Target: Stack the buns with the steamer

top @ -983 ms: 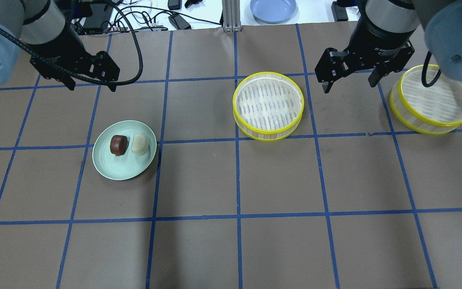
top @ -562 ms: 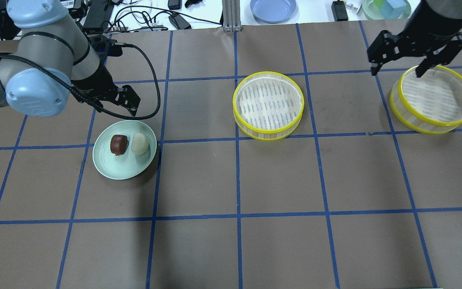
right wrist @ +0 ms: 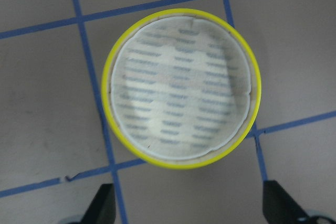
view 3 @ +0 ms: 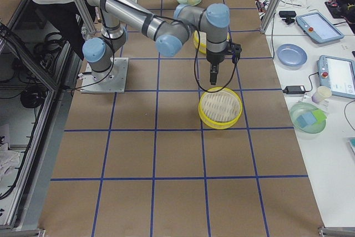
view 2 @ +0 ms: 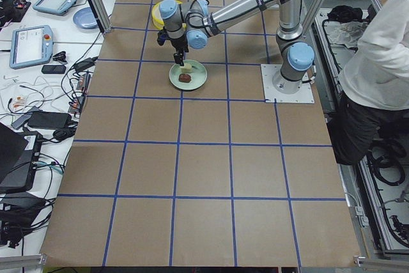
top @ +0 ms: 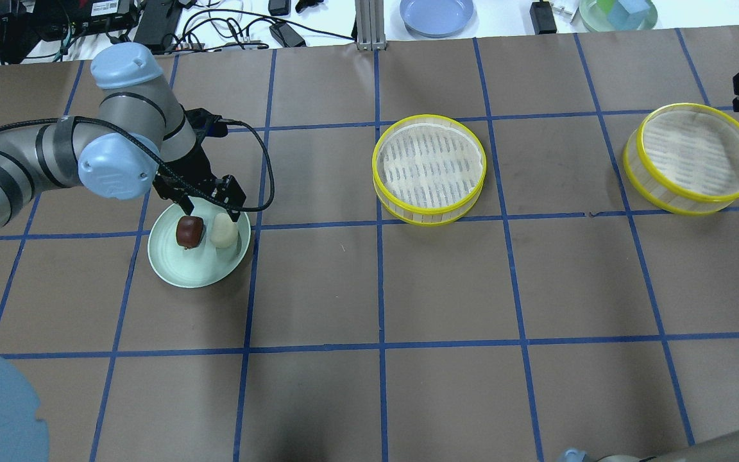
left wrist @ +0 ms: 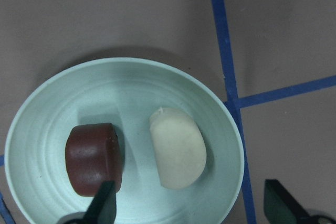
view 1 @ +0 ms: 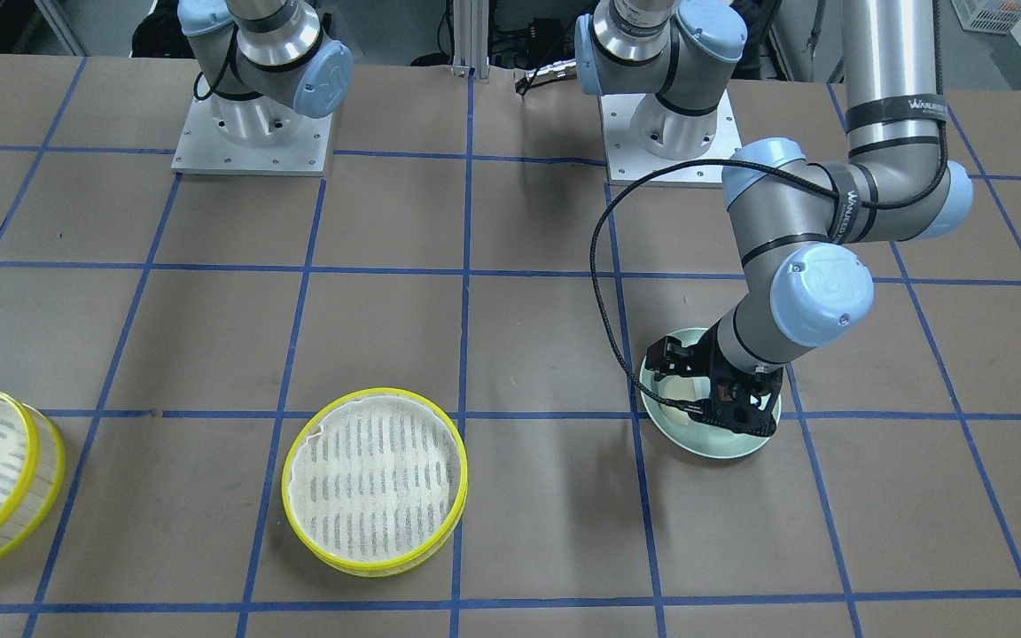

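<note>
left gripper (top: 210, 213) spread wide just above green plate (left wrist: 42, 119) holding brown bun (left wrist: 94, 158) and cream bun (left wrist: 177, 155) side by side; right gripper (right wrist: 189, 207) also spread, above far-right steamer tray (top: 692, 158), second tray (top: 429, 169) mid-table.

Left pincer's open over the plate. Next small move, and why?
Probably lower the left pincer straight down around the cream bun: it lies between the open fingers in the wrist view, untouched on the plate. Mind the brown bun beside one finger.
</note>
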You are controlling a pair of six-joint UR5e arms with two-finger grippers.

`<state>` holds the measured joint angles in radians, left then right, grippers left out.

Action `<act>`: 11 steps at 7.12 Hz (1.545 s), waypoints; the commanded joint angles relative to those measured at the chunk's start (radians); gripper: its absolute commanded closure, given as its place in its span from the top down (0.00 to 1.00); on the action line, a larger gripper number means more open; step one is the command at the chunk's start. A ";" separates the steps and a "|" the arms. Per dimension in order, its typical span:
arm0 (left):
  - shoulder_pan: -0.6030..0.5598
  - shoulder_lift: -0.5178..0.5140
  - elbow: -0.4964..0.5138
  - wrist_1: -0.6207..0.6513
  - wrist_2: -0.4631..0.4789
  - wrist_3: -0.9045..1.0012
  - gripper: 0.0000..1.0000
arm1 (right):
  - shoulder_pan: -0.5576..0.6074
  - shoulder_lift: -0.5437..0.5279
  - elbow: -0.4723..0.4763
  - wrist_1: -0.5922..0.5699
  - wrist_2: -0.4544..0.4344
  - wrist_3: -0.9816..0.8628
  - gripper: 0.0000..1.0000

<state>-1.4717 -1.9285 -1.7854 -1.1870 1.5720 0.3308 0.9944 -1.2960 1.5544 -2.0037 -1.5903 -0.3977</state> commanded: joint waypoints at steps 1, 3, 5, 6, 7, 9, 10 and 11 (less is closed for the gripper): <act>-0.001 -0.072 -0.011 0.013 0.003 0.019 0.98 | -0.058 0.192 -0.004 -0.233 0.010 -0.164 1.00; 0.001 -0.102 -0.009 0.012 0.003 0.020 0.47 | -0.071 0.241 -0.004 -0.326 0.009 -0.214 1.00; 0.002 -0.106 0.006 0.015 0.010 0.024 0.00 | -0.072 0.274 -0.005 -0.326 0.012 -0.211 1.00; 0.004 -0.089 0.029 0.021 0.006 0.013 0.00 | -0.072 0.283 -0.005 -0.328 0.012 -0.213 1.00; 0.002 -0.067 0.081 0.003 -0.004 0.002 0.00 | -0.074 0.291 -0.005 -0.328 0.012 -0.231 0.92; -0.028 -0.003 0.171 -0.037 -0.081 -0.178 0.00 | -0.091 0.316 -0.028 -0.328 0.068 -0.326 0.91; -0.074 0.017 0.196 -0.027 -0.102 -0.276 0.00 | -0.091 0.339 -0.052 -0.326 0.069 -0.383 0.92; -0.122 0.011 0.198 0.015 -0.137 -0.385 0.00 | -0.100 0.346 -0.054 -0.323 0.070 -0.412 0.91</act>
<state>-1.5415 -1.9251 -1.6041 -1.2035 1.4735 0.0728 0.9027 -0.9648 1.5120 -2.3299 -1.5267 -0.7599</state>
